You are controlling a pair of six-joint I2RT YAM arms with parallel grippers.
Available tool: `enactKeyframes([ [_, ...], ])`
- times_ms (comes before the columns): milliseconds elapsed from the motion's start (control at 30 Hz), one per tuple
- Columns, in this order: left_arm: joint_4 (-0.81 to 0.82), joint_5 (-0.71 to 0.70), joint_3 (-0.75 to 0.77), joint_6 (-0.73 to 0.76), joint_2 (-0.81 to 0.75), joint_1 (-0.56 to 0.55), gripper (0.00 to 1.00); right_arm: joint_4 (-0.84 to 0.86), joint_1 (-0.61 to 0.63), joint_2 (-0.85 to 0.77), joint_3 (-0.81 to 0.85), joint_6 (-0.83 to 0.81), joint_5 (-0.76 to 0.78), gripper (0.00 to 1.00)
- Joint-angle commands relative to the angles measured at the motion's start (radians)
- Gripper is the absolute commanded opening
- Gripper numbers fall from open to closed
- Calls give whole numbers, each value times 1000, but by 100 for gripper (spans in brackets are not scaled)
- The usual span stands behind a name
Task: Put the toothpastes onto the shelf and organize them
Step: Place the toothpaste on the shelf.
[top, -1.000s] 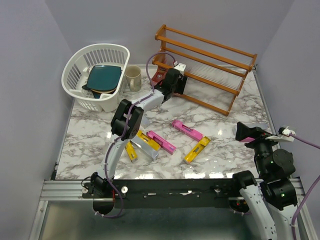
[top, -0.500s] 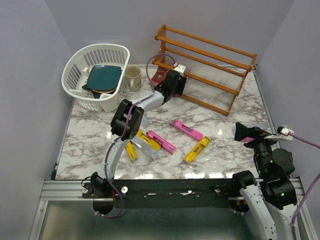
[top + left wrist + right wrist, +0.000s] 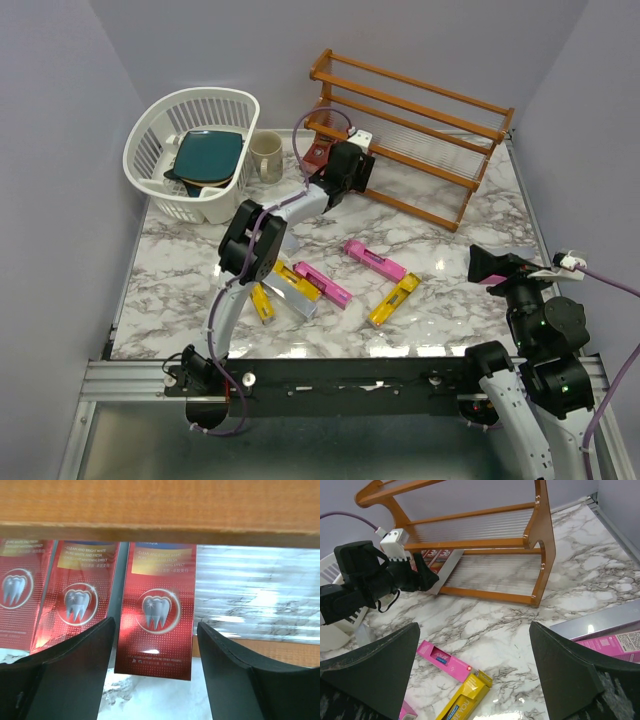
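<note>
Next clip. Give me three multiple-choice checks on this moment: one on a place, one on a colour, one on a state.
1. Where is the mug?
A) between the basket and the shelf
B) on the shelf's top tier
C) inside the basket

2. What colour are the cartons on the shelf?
A) yellow
B) red
C) pink

3. How is the right claw?
A) shut on a yellow carton
B) open and empty
C) shut, empty

Answers:
1 A: the top view shows it between the two.
2 B: the left wrist view shows red cartons under the rail.
3 B: its jaws stand wide apart with nothing between.
</note>
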Motion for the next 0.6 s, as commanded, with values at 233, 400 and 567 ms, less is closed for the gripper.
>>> enactKeyframes([
  [233,69,-19,-82,8,-158,-18,82,15,6,6,-13,-14,-26,99],
  [400,69,71,-128,-47,-195,-38,78,17,6,6,-11,-14,-28,98],
  [567,57,139,-151,-89,-190,-84,78,18,6,6,-11,-12,-32,98],
])
